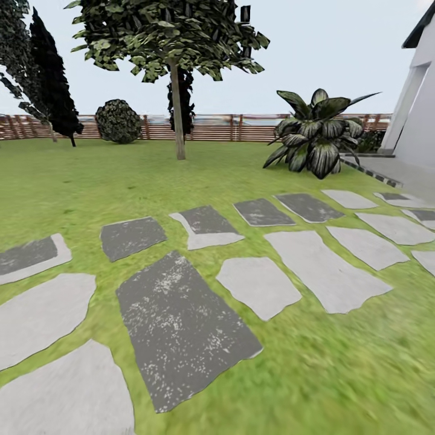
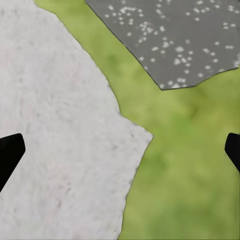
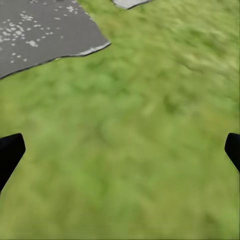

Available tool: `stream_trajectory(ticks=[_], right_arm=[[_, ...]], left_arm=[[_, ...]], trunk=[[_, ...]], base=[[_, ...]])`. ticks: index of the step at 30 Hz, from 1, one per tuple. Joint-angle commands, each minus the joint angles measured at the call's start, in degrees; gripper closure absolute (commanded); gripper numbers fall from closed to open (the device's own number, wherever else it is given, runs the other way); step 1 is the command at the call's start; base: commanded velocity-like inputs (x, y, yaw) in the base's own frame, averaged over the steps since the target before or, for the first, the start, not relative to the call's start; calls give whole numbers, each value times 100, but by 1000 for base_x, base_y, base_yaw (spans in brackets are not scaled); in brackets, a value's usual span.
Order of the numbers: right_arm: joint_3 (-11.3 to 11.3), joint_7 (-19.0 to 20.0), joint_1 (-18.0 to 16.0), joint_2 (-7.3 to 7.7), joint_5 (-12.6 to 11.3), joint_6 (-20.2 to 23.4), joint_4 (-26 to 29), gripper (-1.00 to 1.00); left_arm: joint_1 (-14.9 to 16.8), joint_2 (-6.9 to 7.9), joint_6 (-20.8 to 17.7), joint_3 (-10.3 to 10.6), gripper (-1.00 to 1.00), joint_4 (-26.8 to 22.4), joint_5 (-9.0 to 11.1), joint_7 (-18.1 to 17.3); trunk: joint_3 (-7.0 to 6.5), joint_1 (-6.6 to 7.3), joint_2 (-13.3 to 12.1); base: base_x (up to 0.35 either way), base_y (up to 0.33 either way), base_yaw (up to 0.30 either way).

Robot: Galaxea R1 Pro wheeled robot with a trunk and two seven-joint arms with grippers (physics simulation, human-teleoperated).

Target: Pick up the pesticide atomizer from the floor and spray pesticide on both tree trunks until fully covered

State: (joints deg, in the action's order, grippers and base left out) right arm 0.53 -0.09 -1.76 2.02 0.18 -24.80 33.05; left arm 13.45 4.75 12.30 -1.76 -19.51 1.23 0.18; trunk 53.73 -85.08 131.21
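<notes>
Green lawn (image 1: pixel 338 374) is carrying many paving slabs (image 1: pixel 181 326); one pale-trunked tree (image 1: pixel 177 115) is standing near the fence (image 1: pixel 211 128). Both wrist views are showing each claw (image 2: pixel 120 150) (image 3: pixel 120 150) spread wide, empty.

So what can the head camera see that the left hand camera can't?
Head view: a tree, the fence, a leafy plant, sky and a white wall. Left wrist view: the open left gripper, with its dark fingertips at the picture's sides, above a pale stone. Both: grass and grey paving stones.
</notes>
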Motion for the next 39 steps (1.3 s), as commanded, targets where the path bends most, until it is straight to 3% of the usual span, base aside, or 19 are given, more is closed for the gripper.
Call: stream_trajectory(ticks=[1, 39], right_arm=[[0, 0, 0, 0, 0, 0, 0, -100], [-19, 18, 0, 0, 3, 1, -5, -100]], left_arm=[[0, 0, 0, 0, -100, 0, 0, 0], [0, 2, -1, 0, -100, 0, 7, 0]], trunk=[[0, 0, 0], [0, 0, 0]], base=[[278, -168, 274], [271, -171, 276]])
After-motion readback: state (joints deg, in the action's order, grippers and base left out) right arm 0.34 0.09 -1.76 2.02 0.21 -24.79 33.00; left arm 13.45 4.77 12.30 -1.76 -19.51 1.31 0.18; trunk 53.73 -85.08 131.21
